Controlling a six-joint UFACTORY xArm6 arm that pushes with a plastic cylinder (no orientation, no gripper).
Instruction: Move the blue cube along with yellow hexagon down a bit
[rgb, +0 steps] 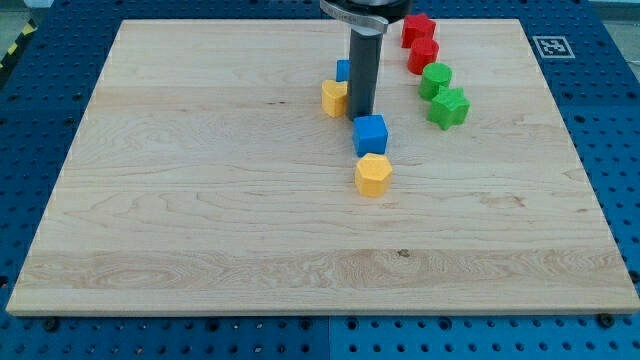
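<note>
The board (200, 200) lies open below the yellow hexagon (373, 175). My tip (361, 113) hangs just behind the front blue cube (370, 134).

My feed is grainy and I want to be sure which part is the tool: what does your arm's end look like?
A straight, dark grey cylindrical rod hangs from a wider black and silver round mount at the view's top. It is smooth, with no visible markings or cables. My tip ends plain and blunt, with no fingers.
</note>
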